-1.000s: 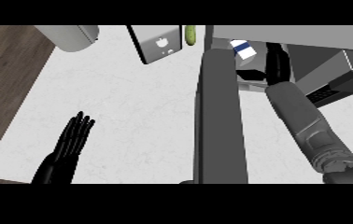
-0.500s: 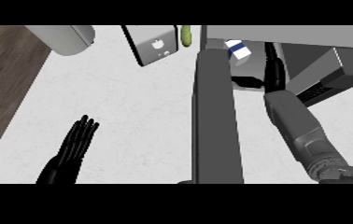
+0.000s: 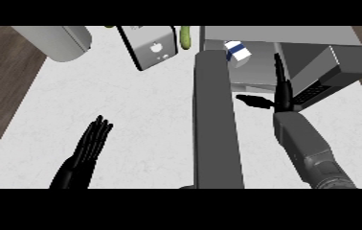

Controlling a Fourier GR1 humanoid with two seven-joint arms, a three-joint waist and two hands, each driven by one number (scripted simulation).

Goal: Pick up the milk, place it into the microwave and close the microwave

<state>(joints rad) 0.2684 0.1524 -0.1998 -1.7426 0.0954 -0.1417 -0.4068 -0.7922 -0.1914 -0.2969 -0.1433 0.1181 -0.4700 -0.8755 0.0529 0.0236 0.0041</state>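
The microwave (image 3: pixel 283 33) stands open at the far right of the white counter (image 3: pixel 134 104), and its grey door (image 3: pixel 216 123) juts out toward the viewer as a long slab. The milk (image 3: pixel 237 51), a white carton with a blue band, sits inside the microwave's cavity at the back, just right of the door's far end and tilted a little. The right hand (image 3: pixel 280 87) is inside the microwave's opening, nearer the viewer than the milk and to its right. Its fingers are straight and point toward the back of the cavity, and its thumb sticks out sideways toward the door. It holds nothing and is apart from the carton (a clear gap of pale cavity floor shows between them). The right forearm (image 3: pixel 308 150) runs back from the opening, alongside the door. The left hand (image 3: pixel 88 147) is held open above the counter, well left of the microwave door, with its fingers straight and together. Just left of the microwave's far corner lies a small green vegetable (image 3: pixel 186 37), then a grey box (image 3: pixel 152 51) with a pale emblem on its face. Furthest left of the microwave is a pale grey cylindrical container (image 3: pixel 56 42).
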